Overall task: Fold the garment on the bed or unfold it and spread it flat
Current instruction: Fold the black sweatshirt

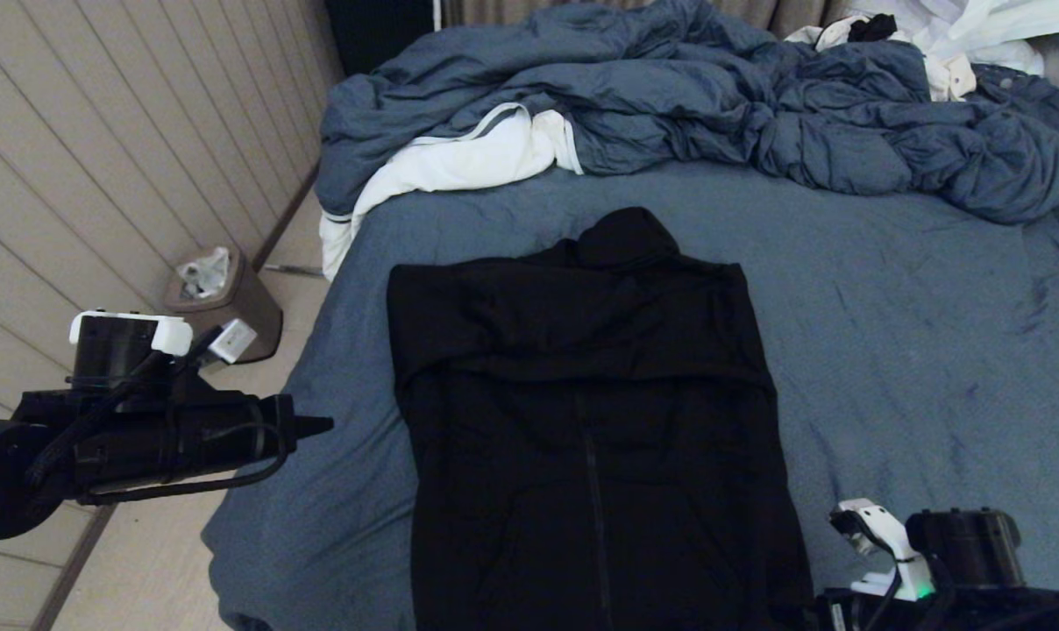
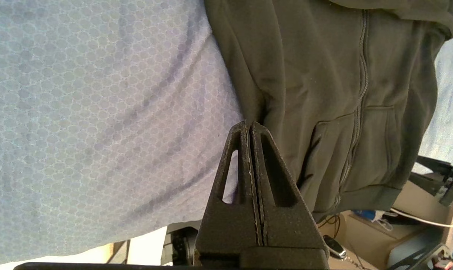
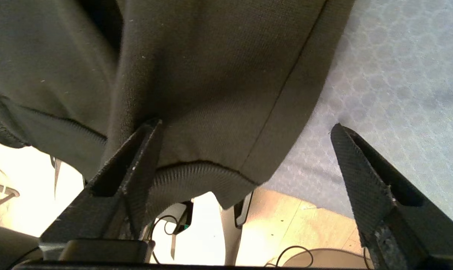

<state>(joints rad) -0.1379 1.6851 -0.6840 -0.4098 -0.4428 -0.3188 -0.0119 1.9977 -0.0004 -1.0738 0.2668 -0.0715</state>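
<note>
Fingers (image 3: 136, 165) of right gripper (image 3: 245, 150) spread wide round hoodie (image 1: 591, 421) hem, prob. for a fold; left gripper (image 2: 251, 125) pressed shut, empty, beside hoodie.

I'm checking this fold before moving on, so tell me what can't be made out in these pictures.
- Hoodie bottom hem: cut off by the lower edge of the head view.
- Sleeves: not separately visible in the head view, black on black.
- Right gripper: its open fingers are out of the head view; only the wrist shows at the bottom edge.
- White clothes: partly buried by the duvet, type unclear.
</note>
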